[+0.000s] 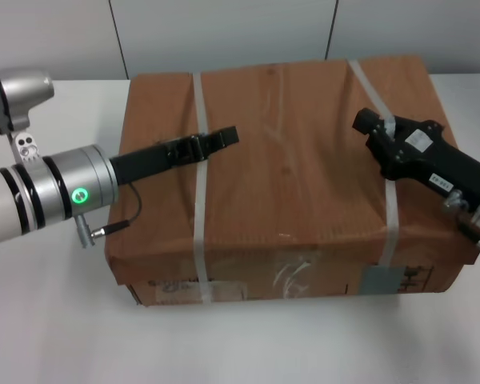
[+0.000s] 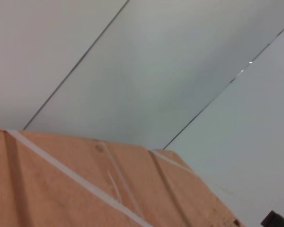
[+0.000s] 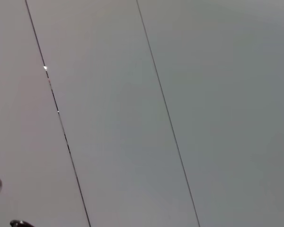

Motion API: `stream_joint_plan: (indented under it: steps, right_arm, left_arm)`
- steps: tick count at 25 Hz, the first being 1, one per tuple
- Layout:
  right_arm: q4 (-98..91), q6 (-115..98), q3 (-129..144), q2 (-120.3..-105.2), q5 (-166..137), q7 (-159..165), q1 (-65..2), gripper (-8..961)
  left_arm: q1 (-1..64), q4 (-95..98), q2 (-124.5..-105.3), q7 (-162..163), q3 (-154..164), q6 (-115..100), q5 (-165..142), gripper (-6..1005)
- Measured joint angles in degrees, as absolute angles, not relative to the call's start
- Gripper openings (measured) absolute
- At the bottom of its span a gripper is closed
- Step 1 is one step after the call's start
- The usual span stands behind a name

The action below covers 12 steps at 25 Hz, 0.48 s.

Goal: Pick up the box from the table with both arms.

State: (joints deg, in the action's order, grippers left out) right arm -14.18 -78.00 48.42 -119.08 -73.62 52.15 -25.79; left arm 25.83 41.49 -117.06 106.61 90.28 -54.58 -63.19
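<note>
Brown box (image 1: 288, 172) flat on white counter (image 1: 56, 320) near its far edge, long axis along that edge, labelled side facing forward; left claw (image 1: 220, 138) and right claw (image 1: 366, 122) above it, the right one nearly closed, the left one's finger spread impossible to tell.

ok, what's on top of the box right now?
Both end effectors, left and right, sit over the box top, across its two white straps. Actual contact is hidden.

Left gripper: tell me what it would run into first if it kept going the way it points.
Probably nothing: the left gripper lies over the box top, pointing across it toward the right gripper, which seems slightly farther back; depth is unclear.
</note>
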Motion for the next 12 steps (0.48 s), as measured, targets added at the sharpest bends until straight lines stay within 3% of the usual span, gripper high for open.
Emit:
stream_joint_plan:
  steps: [12]
  right_arm:
    - [-15.5,-78.9,48.4,-119.09,-72.8,52.0,-25.0,33]
  left_arm:
    - [23.9,45.8,-117.07,106.6,90.2,-55.9,-62.9,97]
